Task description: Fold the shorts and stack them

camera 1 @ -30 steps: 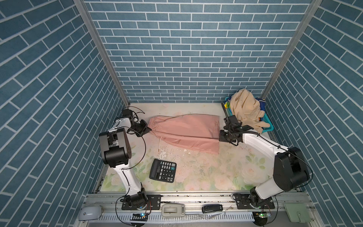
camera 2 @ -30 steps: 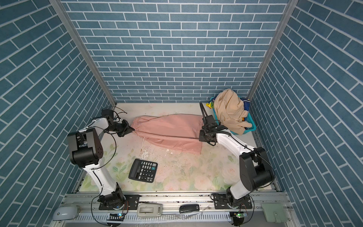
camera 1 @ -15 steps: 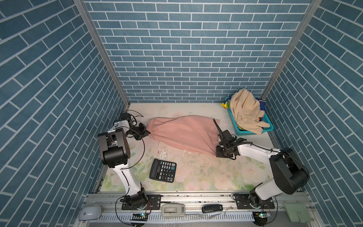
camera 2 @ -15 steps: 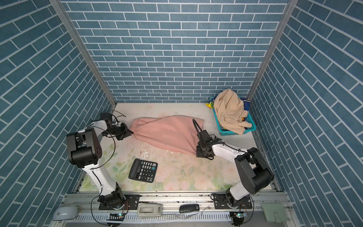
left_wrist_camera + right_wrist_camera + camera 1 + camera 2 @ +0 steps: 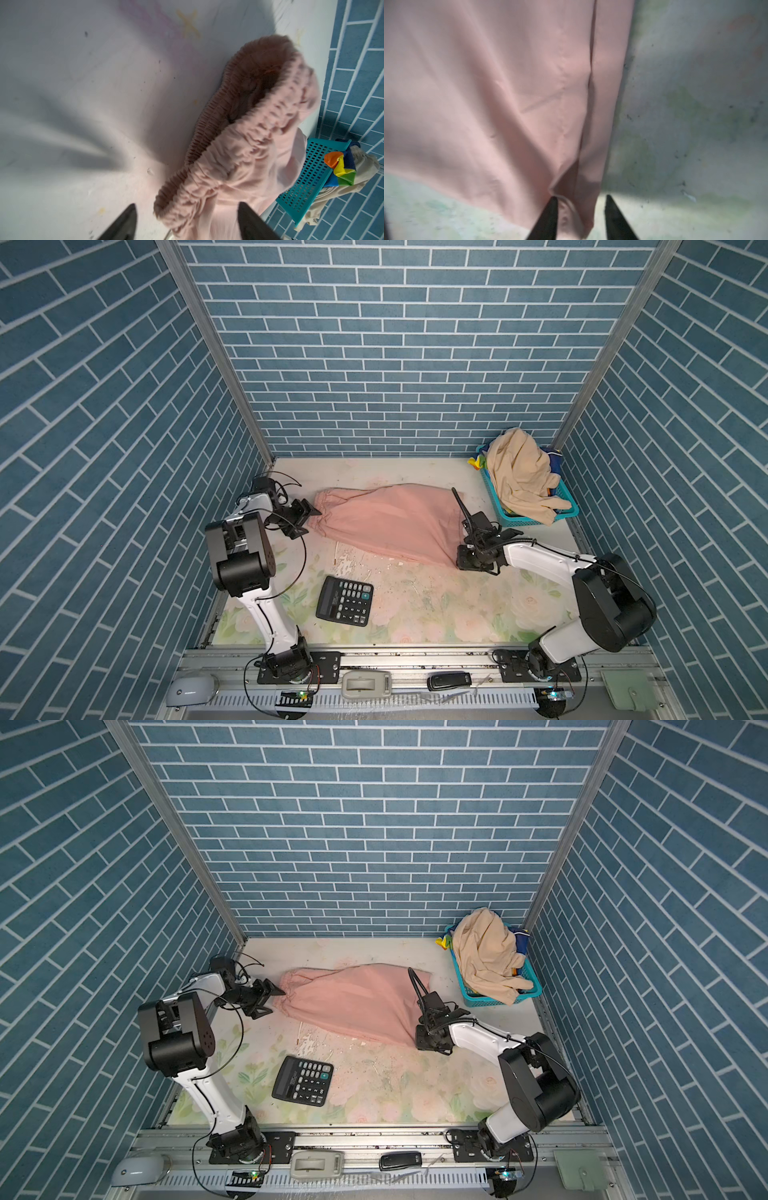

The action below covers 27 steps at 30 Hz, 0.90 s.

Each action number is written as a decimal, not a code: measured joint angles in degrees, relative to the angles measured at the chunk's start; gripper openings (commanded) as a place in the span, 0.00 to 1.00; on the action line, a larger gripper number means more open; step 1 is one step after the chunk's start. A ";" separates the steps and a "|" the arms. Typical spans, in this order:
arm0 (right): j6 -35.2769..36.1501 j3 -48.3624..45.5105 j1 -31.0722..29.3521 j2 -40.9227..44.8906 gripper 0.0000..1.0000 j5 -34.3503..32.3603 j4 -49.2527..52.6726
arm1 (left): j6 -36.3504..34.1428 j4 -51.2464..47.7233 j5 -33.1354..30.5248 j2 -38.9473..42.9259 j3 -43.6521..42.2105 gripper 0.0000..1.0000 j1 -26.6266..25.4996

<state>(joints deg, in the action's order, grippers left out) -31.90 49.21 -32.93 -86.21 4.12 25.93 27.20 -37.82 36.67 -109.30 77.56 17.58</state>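
Observation:
The salmon-pink shorts [image 5: 386, 522] [image 5: 353, 1002] lie spread across the middle of the table. Their gathered waistband [image 5: 239, 155] is at the left. My left gripper [image 5: 309, 521] [image 5: 187, 207] is open wide at that end, with the waistband's end between its fingers but not pinched. My right gripper [image 5: 459, 559] [image 5: 581, 199] is at the near right hem corner. Its jaws stand apart with the loose corner [image 5: 571, 207] lying between them. The beige shorts [image 5: 519, 477] are heaped in the basket at the back right, over the rainbow-striped shorts [image 5: 340, 168].
The teal mesh basket [image 5: 536, 521] stands by the right wall. A black calculator [image 5: 345, 607] lies on the floral mat [image 5: 436, 605] in front of the pink shorts. Brick walls close in the left, back and right sides. Small devices sit on the front rail [image 5: 415, 659].
Both grippers were shut on the pink shorts and now stand open. The right gripper drew the hem corner toward the front and lowered it to the table. The left barely moved.

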 measured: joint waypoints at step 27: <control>-11.80 23.63 2.86 -31.45 0.99 22.91 -32.22 | 12.11 15.72 1.27 -6.10 1.60 1.00 -14.51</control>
<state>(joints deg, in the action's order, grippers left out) -43.70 72.84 -30.06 -117.67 27.03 -6.28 39.31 -22.11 37.93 -115.39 79.15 3.07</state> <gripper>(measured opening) 0.986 0.995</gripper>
